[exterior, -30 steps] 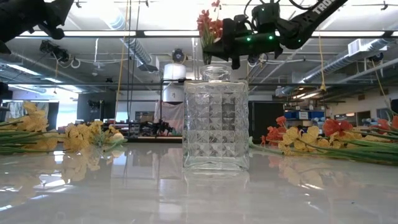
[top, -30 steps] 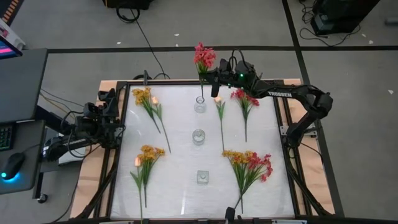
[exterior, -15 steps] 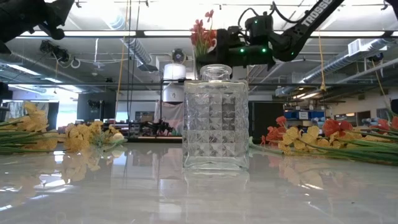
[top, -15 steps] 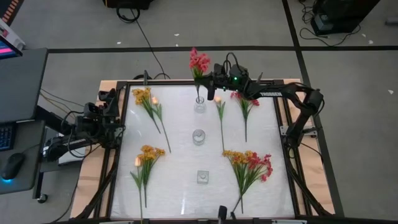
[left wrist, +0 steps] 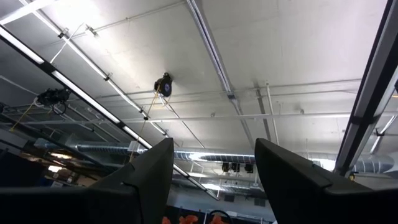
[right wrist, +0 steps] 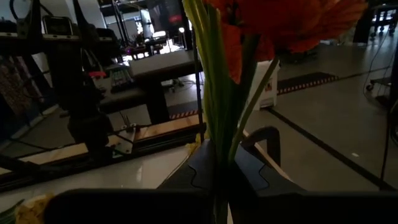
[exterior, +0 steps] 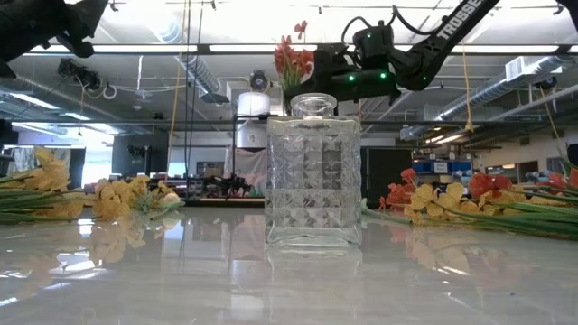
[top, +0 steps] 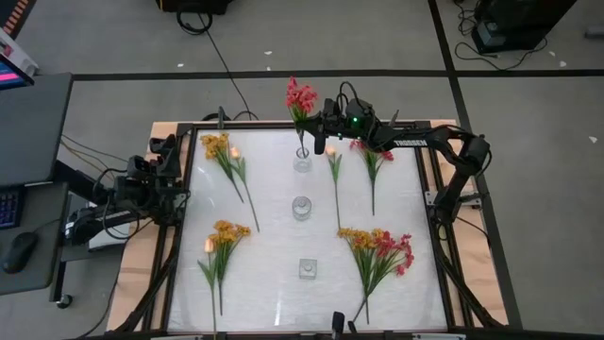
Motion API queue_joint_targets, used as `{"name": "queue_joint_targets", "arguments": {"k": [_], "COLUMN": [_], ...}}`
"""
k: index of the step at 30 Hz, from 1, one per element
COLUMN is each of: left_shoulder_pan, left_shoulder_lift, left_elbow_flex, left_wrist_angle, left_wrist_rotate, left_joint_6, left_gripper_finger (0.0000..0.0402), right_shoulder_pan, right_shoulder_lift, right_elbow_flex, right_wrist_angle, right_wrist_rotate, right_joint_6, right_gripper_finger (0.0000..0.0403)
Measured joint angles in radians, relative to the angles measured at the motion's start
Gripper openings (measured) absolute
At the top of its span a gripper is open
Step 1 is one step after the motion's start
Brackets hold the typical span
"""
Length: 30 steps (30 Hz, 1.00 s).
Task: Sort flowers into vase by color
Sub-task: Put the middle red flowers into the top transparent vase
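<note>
**Red sprig upright at the far vase**

Right gripper (top: 318,134) clamps a red flower (top: 301,97) whose stem reaches into the far vase (top: 302,159). Two more vases (top: 301,208) line the table (top: 274,283), yellow sprigs (top: 225,154) lying beside; left gripper (top: 162,179) waits at the table's edge

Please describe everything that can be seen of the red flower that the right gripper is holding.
The red flower is a thin green-stemmed sprig with a cluster of red blossoms on top. It stands about upright, with the right gripper shut on its stem below the blossoms. Its lower stem reaches down into the far vase, a small clear glass one at the table's far edge. The stem's end cannot be made out.
</note>
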<state>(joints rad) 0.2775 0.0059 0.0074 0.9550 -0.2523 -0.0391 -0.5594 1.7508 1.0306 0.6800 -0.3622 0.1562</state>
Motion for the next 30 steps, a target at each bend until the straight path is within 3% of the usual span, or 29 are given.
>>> {"name": "queue_joint_targets", "arguments": {"k": [12, 25, 30], "left_shoulder_pan": [0.0, 0.0, 0.0], "left_shoulder_lift": [0.0, 0.0, 0.0], "left_elbow_flex": [0.0, 0.0, 0.0], "left_wrist_angle": [0.0, 0.0, 0.0], "left_wrist_rotate": [0.0, 0.0, 0.0], "left_joint_6": [0.0, 0.0, 0.0], "left_gripper_finger": [0.0231, 0.0231, 0.0231], "right_shoulder_pan": [0.0, 0.0, 0.0], "right_shoulder_lift": [0.0, 0.0, 0.0], "right_elbow_flex": [0.0, 0.0, 0.0], "right_wrist_angle": [-0.039, -0.089, -0.142], "right_wrist_rotate": [0.0, -0.046, -0.085], "right_joint_6": [-0.002, 0.005, 0.001], "right_gripper_finger": [0.0088, 0.0102, 0.0132]}}
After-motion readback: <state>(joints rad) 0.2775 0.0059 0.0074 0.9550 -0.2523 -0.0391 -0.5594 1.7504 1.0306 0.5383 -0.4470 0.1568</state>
